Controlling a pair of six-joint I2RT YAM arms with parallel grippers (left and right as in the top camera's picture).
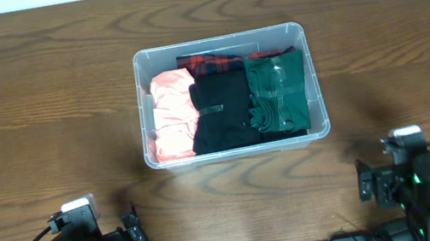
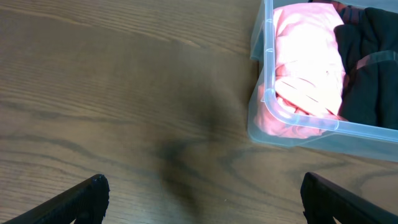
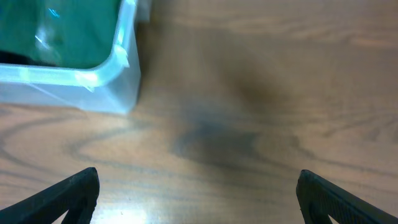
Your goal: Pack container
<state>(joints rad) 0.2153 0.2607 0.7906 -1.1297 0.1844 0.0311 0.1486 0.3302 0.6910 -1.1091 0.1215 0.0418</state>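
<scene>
Centred on the counter point(image 1: 31, 106), the container point(image 1: 237, 152) holds folded clothes point(image 1: 218, 111); left fingers point(image 2: 93, 194) and right fingers point(image 3: 81, 190) gape wide, empty. A low reach could clip its rim, shoving it.

We find the overhead view evenly and fairly brightly lit from above, sharp across the wooden table point(image 1: 38, 96), with a pale strip blown out along its top edge; the container point(image 1: 237, 152) throws only faint, soft shadows; in the left wrist view the pink cloth point(image 2: 308, 56) is overexposed almost to white, and a diffuse dark shadow smudges the wood near the centre; the right wrist view is softer, with glare on the plastic rim and a similar blurred shadow; the fingertips point(image 3: 62, 196) at the lower corners are dark and out of focus.
</scene>
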